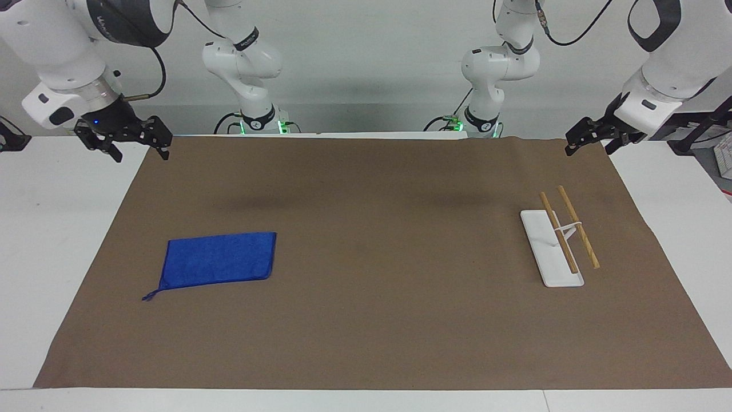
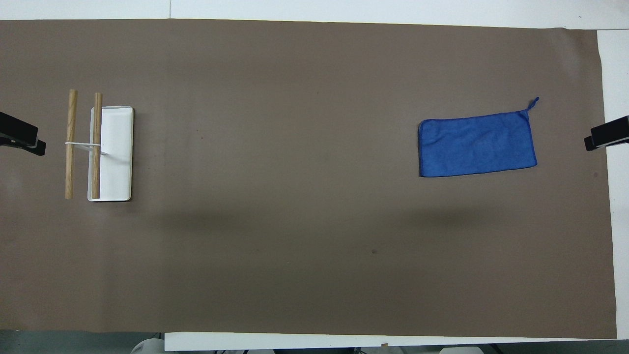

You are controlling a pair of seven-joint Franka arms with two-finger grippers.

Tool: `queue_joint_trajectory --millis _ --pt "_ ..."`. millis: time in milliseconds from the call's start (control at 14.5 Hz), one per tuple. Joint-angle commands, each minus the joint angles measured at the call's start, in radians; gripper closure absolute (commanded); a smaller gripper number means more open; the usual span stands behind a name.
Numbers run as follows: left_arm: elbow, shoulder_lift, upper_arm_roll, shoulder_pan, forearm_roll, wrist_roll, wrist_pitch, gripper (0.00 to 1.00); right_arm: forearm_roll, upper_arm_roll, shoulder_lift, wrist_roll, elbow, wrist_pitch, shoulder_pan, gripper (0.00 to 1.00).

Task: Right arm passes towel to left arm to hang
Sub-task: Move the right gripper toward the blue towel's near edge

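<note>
The blue towel (image 1: 220,258) lies flat on the brown mat (image 1: 366,320) toward the right arm's end of the table. Its loop string (image 1: 150,296) points away from the robots. It also shows in the overhead view (image 2: 476,143). My right gripper (image 1: 142,153), with a blue light, is open and empty above the mat's edge at that end. It is well apart from the towel. My left gripper (image 1: 589,149) is open and empty above the mat's edge at the left arm's end. Both arms wait.
A white rack (image 1: 552,249) carries two wooden rods (image 1: 577,226) on a flat base and stands toward the left arm's end of the mat, also in the overhead view (image 2: 114,152). White table (image 1: 51,229) borders the mat.
</note>
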Motion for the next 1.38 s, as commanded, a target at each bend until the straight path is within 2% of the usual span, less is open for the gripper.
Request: queue_joint_trajectory --millis 0,344,482,688,894,1032,1307 --pt "-0.024 -0.021 0.005 -0.006 0.019 -0.009 0.005 0.00 -0.005 0.004 0.006 -0.003 0.010 -0.036 -0.011 0.01" --pt "-0.024 -0.021 0.005 -0.006 0.019 -0.009 0.005 0.00 -0.005 0.015 0.005 0.001 -0.013 -0.019 -0.009 0.01" --pt "-0.024 -0.021 0.005 -0.006 0.019 -0.009 0.005 0.00 -0.004 0.021 0.005 0.012 -0.066 0.044 -0.009 0.01" --pt "-0.025 -0.021 0.005 -0.006 0.019 -0.009 0.005 0.00 0.001 0.026 0.005 0.035 -0.258 0.272 -0.009 0.01" --pt "-0.025 -0.023 0.005 -0.006 0.019 -0.009 0.005 0.00 0.001 0.024 0.029 0.023 -0.439 0.588 -0.012 0.01" --pt "-0.025 -0.023 0.005 -0.006 0.019 -0.009 0.005 0.00 0.001 0.024 0.081 0.002 -0.481 0.723 -0.014 0.01" --pt "-0.024 -0.023 0.005 -0.006 0.019 -0.009 0.005 0.00 0.001 0.075 0.179 -0.071 -0.496 0.852 -0.081 0.01"
